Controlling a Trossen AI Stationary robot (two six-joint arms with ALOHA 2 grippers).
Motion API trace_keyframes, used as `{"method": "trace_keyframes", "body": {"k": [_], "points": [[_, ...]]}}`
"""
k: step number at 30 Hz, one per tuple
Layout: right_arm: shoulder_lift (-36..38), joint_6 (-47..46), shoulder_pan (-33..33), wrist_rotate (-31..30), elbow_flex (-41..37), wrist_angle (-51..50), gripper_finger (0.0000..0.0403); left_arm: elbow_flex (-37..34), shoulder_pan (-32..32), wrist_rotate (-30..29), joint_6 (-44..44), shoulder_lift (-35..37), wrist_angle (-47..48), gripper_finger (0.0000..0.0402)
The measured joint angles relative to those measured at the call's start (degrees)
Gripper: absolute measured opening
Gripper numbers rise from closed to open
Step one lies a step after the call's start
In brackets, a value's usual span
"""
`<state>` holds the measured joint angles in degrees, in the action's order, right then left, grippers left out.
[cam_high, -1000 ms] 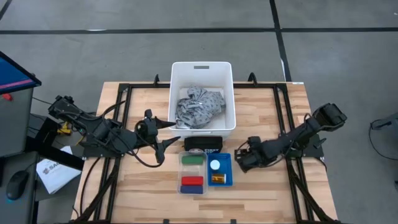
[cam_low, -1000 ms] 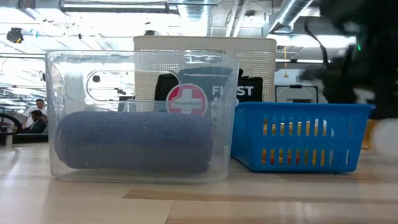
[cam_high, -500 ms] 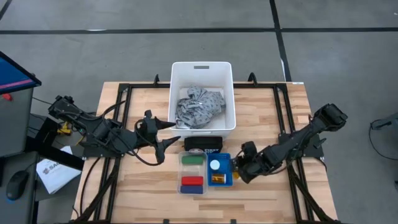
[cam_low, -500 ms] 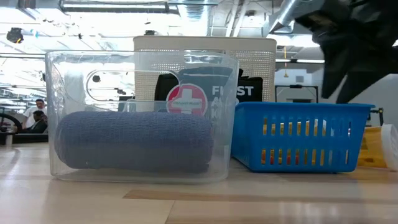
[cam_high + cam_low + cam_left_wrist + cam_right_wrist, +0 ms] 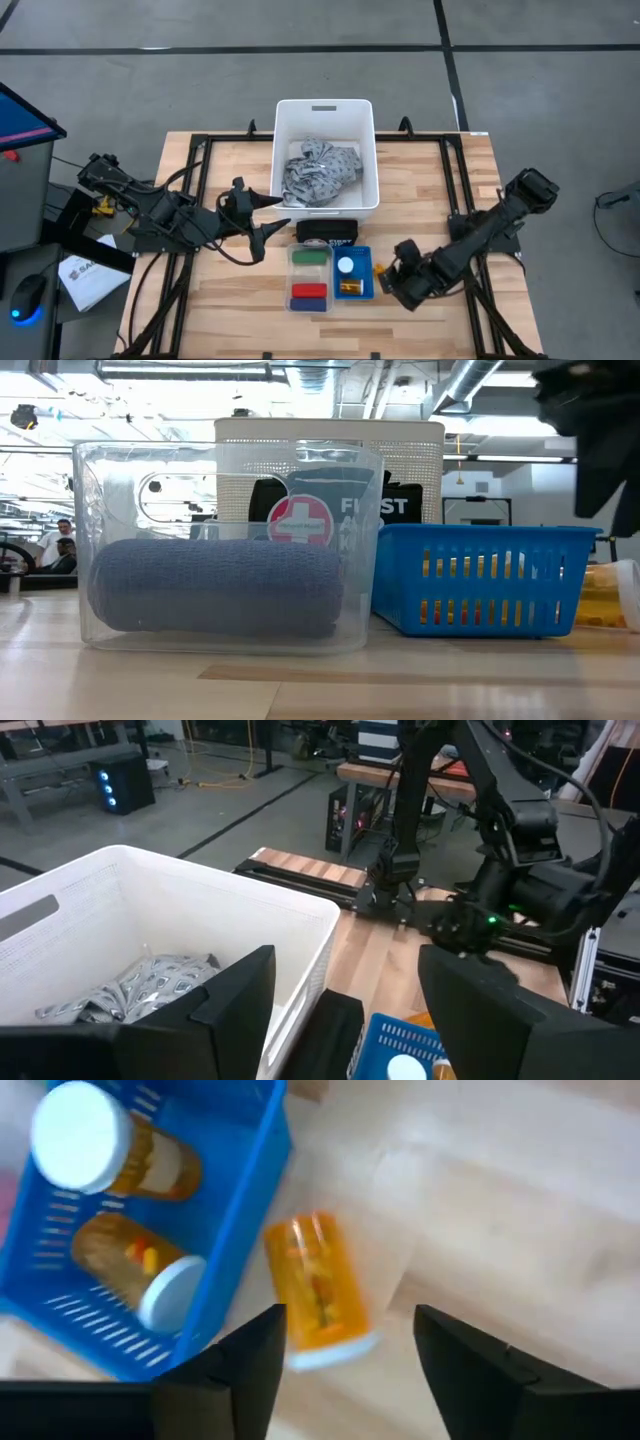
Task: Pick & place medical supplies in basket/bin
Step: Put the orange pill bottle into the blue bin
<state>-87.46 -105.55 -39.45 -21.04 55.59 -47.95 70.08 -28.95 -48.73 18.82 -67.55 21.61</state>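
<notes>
The white tub (image 5: 325,112) stands at the far middle of the table, and the grey patterned cloth (image 5: 318,172) lies inside it. A clear tray (image 5: 310,278) holds green, red and blue cylinders. Beside it, a small blue basket (image 5: 354,275) holds a white-lidded jar and an orange pill bottle. Another orange pill bottle (image 5: 320,1292) lies on its side on the table just right of that basket (image 5: 380,268). My right gripper (image 5: 350,1315) is open and hovers near this bottle (image 5: 603,596) without touching it. My left gripper (image 5: 278,210) waits open, left of the tub.
A black first-aid pouch (image 5: 326,232) lies between the tub and the two small containers. Black frame rails (image 5: 200,150) run along the table's left, right and far sides. Bare wood (image 5: 440,325) lies along the near edge and the right side.
My right arm has swung toward the table's near edge, carrying its gripper down the right side of the blue basket. In the low view it has drawn off to the right, and the orange bottle now lies still on the table there.
</notes>
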Motion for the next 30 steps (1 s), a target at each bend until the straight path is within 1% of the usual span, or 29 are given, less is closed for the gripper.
{"method": "trace_keyframes", "body": {"k": [5, 10, 15, 19, 21, 25, 30], "points": [[0.0, 10.0, 4.3, 0.2, 0.0, 1.6, 0.024, 0.0, 0.0, 0.0, 1.1, 0.0, 0.0, 0.0236], [0.0, 16.5, 7.6, 1.7, -0.1, 1.9, 0.0249, 0.0, 0.0, 0.0, 1.4, 0.0, 0.0, 0.0236], [-0.1, 18.5, 8.0, 4.6, -2.0, 7.1, 0.025, 0.0, 0.0, 0.0, 1.6, 0.0, -0.1, 0.0236], [-1.3, 18.3, 7.3, 5.5, -2.5, 7.4, 0.0249, 0.0, 0.0, -0.2, 1.6, 0.0, -0.1, 0.0236], [-3.0, 19.2, 7.3, 6.6, -2.2, 10.7, 0.0249, 0.0, 0.0, -0.2, 1.6, 0.0, -0.2, 0.0236], [-7.3, 20.9, 7.3, 9.4, -2.0, 12.6, 0.0249, 0.0, 0.0, -0.2, 1.6, 0.0, -0.2, 0.0236], [-9.4, 20.3, 7.3, 9.3, -2.0, 11.9, 0.0249, 0.0, 0.1, -0.1, 1.7, 0.0, -1.2, 0.0236]]}}
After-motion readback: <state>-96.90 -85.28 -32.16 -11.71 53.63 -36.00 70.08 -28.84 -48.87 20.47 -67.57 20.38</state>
